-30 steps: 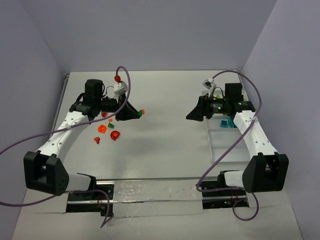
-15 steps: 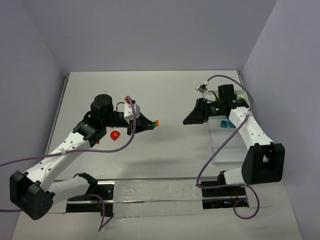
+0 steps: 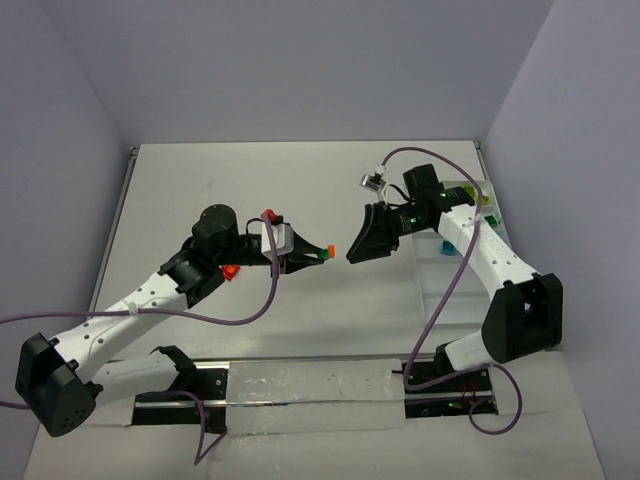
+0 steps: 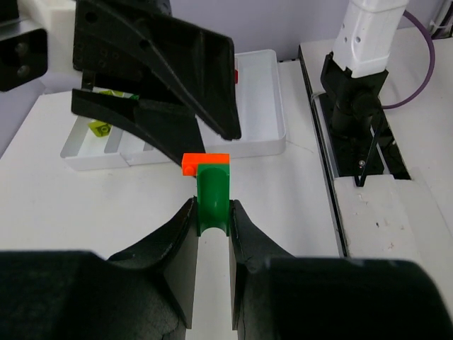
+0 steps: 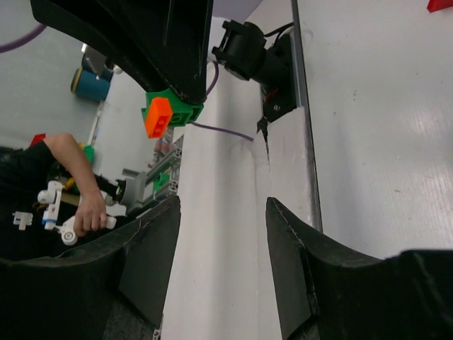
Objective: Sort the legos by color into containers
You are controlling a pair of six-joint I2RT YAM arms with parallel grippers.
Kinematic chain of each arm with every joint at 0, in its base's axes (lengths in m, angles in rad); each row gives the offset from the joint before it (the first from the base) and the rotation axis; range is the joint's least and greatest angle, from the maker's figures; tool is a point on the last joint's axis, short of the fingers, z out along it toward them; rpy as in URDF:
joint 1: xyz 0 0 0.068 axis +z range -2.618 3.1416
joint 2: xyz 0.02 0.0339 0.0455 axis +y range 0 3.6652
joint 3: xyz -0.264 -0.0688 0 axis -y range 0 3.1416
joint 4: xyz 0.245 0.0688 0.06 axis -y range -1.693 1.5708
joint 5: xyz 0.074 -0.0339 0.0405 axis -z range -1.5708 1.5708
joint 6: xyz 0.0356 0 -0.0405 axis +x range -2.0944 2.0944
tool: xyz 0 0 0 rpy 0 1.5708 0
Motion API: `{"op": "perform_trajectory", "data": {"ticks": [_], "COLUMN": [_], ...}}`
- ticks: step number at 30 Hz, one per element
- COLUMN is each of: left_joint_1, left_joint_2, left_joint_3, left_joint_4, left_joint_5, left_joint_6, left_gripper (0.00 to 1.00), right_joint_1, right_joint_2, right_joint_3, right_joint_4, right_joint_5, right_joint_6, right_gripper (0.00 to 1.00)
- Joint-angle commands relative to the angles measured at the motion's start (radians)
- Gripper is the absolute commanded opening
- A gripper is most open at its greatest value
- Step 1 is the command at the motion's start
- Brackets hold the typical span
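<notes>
Change: the left gripper [image 3: 312, 254] has swung in from the table's left side to the middle. The right gripper [image 3: 358, 246] has come away from the tray to meet it.
Red brick [image 3: 231, 271]: lies on the table [image 3: 300, 180], just beside the left arm's forearm, well apart from the tray.
Left gripper: raised above the table, pointing right, fingers [image 4: 182, 234] clamped together on the green brick.
Green brick [image 4: 212, 195]: pinched between the left fingers at mid-table, its far end sticking out past the tips.
Orange brick [image 4: 205, 163]: joined to the outer end of the green brick, clear of the fingers.
Right gripper: faces the left one, tips just beside the orange brick. Its jaws stand apart with nothing between them; whether they touch the brick I cannot tell.
Tray [image 3: 432, 290]: long, white, lying along the table's right side under the right arm.
Teal brick [image 3: 447, 245]: in a middle compartment.
Lime brick [image 4: 99, 128]: in a compartment at the far end.
</notes>
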Motion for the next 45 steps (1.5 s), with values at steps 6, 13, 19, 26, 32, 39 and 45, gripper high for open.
{"op": "perform_trajectory", "data": {"ticks": [6,13,19,26,32,39,45], "left_joint_1": [-0.04,-0.042,-0.042,-0.052,-0.065,-0.086,-0.088], "left_joint_2": [0.018,0.025,0.032,0.04,0.039,0.043,0.043], "left_joint_3": [-0.022,-0.038,-0.044,-0.049,-0.058,-0.06,-0.08], "left_joint_4": [0.113,0.118,0.124,0.118,0.098,0.086,0.081], "left_joint_5": [-0.033,-0.037,-0.038,-0.028,-0.029,-0.057,-0.073], "left_joint_6": [-0.044,-0.024,-0.012,0.015,0.061,0.13,0.174], "left_gripper": [0.0,0.0,0.0,0.0,0.0,0.0,0.0], "right_joint_1": [0.046,0.077,0.102,0.117,0.127,0.139,0.151], "right_joint_2": [0.105,0.095,0.075,0.089,0.084,0.076,0.067], "right_joint_3": [0.182,0.199,0.193,0.226,0.229,0.221,0.22], "right_joint_4": [-0.308,-0.319,-0.295,-0.348,-0.354,-0.345,-0.36], "right_joint_5": [-0.148,-0.149,-0.149,-0.149,-0.151,-0.151,-0.151], "right_joint_6": [-0.299,-0.31,-0.284,-0.327,-0.335,-0.331,-0.356], "right_gripper": [0.57,0.55,0.53,0.52,0.49,0.41,0.31]}}
